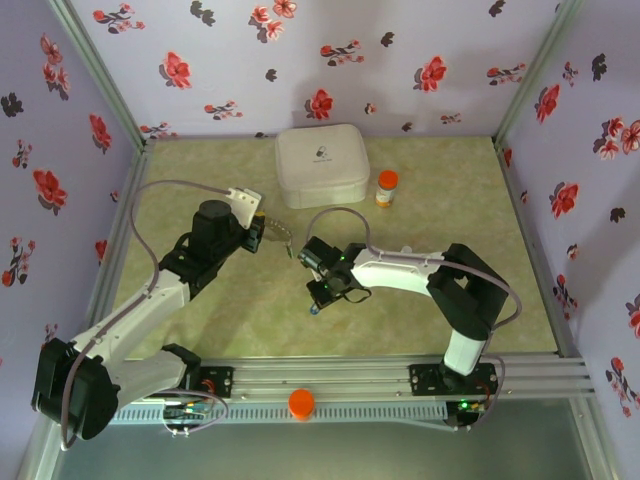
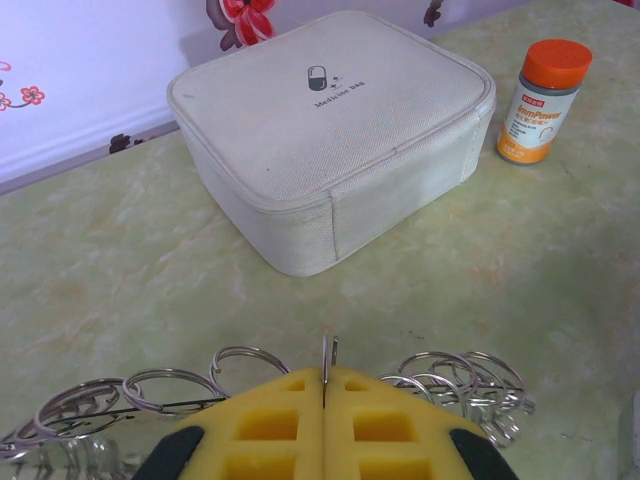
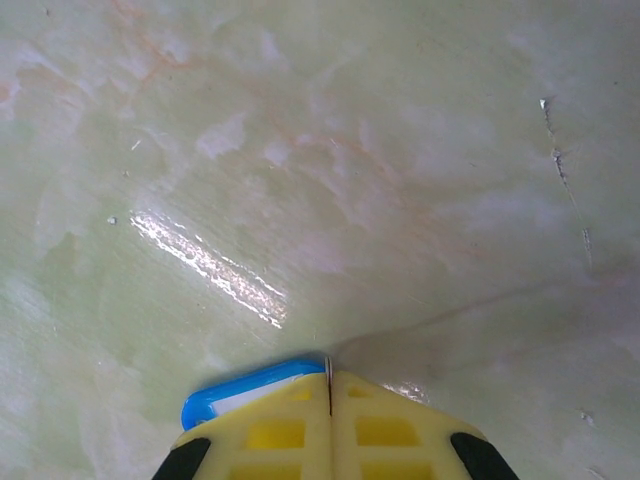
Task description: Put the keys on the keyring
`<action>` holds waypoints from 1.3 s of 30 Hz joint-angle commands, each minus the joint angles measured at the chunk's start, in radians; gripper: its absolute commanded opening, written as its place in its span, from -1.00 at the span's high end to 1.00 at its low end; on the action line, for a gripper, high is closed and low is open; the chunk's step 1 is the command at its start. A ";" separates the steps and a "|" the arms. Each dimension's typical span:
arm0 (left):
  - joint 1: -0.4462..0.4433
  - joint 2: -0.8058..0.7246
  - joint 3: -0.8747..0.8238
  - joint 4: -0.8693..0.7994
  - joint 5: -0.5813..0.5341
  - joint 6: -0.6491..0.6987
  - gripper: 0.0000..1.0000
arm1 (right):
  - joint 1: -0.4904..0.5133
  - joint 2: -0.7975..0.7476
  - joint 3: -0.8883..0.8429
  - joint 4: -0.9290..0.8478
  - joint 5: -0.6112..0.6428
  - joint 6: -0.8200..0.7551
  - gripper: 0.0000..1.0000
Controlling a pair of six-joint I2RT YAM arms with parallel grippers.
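Observation:
My left gripper (image 2: 325, 378) is shut on the keyring (image 2: 328, 352), whose thin wire stands up between the yellow pads. Its chain of grey rings hangs out to both sides (image 2: 165, 390). In the top view the left gripper (image 1: 262, 232) holds the keyring (image 1: 279, 237) left of centre, in front of the white case. My right gripper (image 3: 330, 372) is shut low over the table on a key with a blue tag (image 3: 240, 392). A thin metal edge shows between its pads, with the tag sticking out to the left. From above, the right gripper (image 1: 318, 298) is at mid-table with a blue speck (image 1: 315, 311) under it.
A white square medicine case (image 1: 322, 166) (image 2: 330, 130) lies at the back centre. An orange-capped pill bottle (image 1: 386, 187) (image 2: 543, 100) stands to its right. Flowered walls close in the table on three sides. An orange knob (image 1: 301, 402) sits on the front rail.

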 commanded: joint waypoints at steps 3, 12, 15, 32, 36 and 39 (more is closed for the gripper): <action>-0.007 -0.007 0.021 0.038 -0.018 0.025 1.00 | -0.006 -0.033 0.008 -0.016 -0.012 -0.004 1.00; -0.007 -0.053 0.043 0.007 0.069 0.052 1.00 | -0.006 -0.233 -0.091 0.100 0.000 -0.080 1.00; -0.010 -0.068 0.064 -0.028 0.118 0.075 1.00 | -0.015 -0.340 -0.139 0.152 0.001 -0.144 1.00; -0.098 -0.043 0.191 -0.246 0.529 0.142 1.00 | -0.093 -0.767 -0.165 0.105 0.084 -0.398 1.00; -0.144 -0.016 0.215 -0.271 0.569 0.162 1.00 | -0.092 -0.794 -0.162 0.126 0.092 -0.428 1.00; -0.181 0.018 0.223 -0.255 0.568 0.164 1.00 | -0.093 -0.786 -0.146 0.127 0.092 -0.454 1.00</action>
